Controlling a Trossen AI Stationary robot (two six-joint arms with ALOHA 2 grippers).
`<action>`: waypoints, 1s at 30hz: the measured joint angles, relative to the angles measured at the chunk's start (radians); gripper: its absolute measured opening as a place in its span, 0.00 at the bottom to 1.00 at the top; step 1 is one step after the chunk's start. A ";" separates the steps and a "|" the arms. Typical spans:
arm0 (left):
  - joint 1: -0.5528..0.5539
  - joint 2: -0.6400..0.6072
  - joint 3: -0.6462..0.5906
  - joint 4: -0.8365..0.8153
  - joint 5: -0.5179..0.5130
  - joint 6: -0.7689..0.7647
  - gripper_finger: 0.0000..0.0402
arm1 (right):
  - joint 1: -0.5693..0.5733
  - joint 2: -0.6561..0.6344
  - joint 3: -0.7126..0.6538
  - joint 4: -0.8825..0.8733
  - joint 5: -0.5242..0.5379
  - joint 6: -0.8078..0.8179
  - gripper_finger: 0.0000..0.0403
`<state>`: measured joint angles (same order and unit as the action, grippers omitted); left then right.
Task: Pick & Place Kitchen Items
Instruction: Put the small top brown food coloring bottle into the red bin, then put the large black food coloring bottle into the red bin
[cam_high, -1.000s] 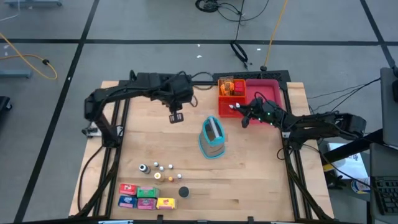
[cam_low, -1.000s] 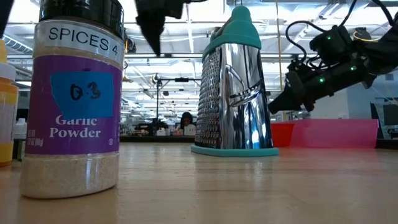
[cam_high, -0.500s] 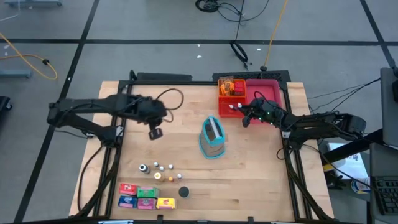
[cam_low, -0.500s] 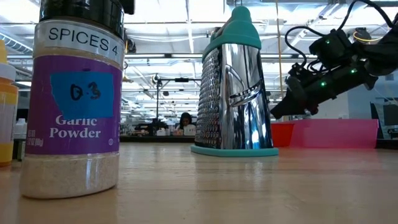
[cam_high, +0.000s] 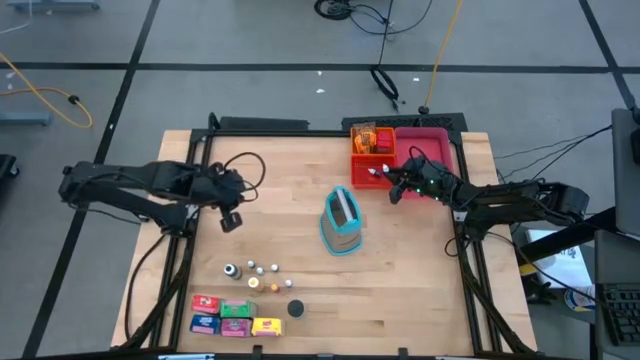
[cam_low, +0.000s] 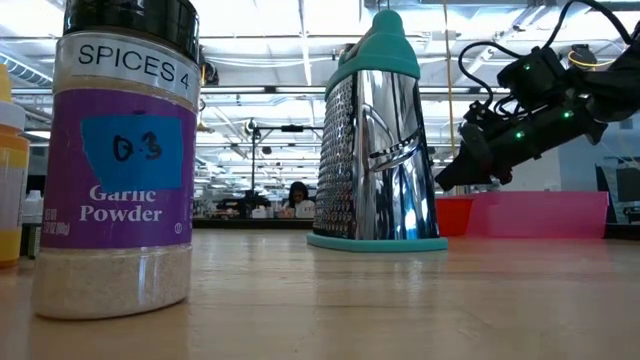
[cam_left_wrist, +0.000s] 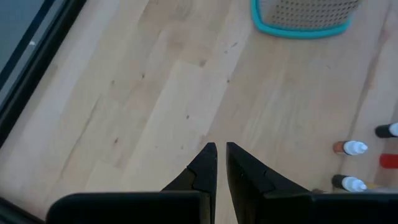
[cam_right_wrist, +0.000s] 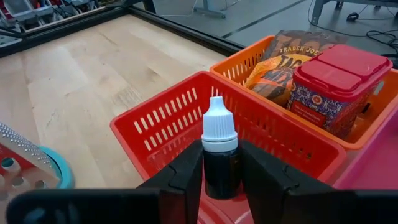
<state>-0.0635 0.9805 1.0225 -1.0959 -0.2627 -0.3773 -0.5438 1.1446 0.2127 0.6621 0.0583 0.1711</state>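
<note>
Two dark, matte-black six-joint arms. The left arm (cam_high: 150, 185) is built of slender tubular links with a black cable looping above its wrist; its tapered black fingers (cam_left_wrist: 202, 171) narrow to wedge-shaped points. The right arm (cam_high: 500, 200) carries bundled black cables and small green indicator lights (cam_low: 520, 125) near its wrist housing.

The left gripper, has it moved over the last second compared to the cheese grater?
Yes. In the high view the left gripper has swung away from the table's far edge, toward the left side, and now sits farther left of the cheese grater, which stayed put.
</note>
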 joint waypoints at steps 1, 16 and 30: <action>-0.009 -0.006 0.000 -0.005 -0.001 -0.004 0.09 | 0.000 0.000 0.000 0.000 0.000 0.000 0.25; -0.204 -0.014 0.000 -0.019 0.061 -0.100 0.09 | 0.000 0.000 0.000 0.000 -0.001 0.000 0.32; -0.474 -0.006 -0.111 0.002 0.116 -0.547 0.17 | 0.000 0.000 0.000 0.000 -0.002 0.001 0.32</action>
<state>-0.5373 0.9749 0.9116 -1.0942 -0.1462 -0.9239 -0.5438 1.1446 0.2127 0.6618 0.0560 0.1717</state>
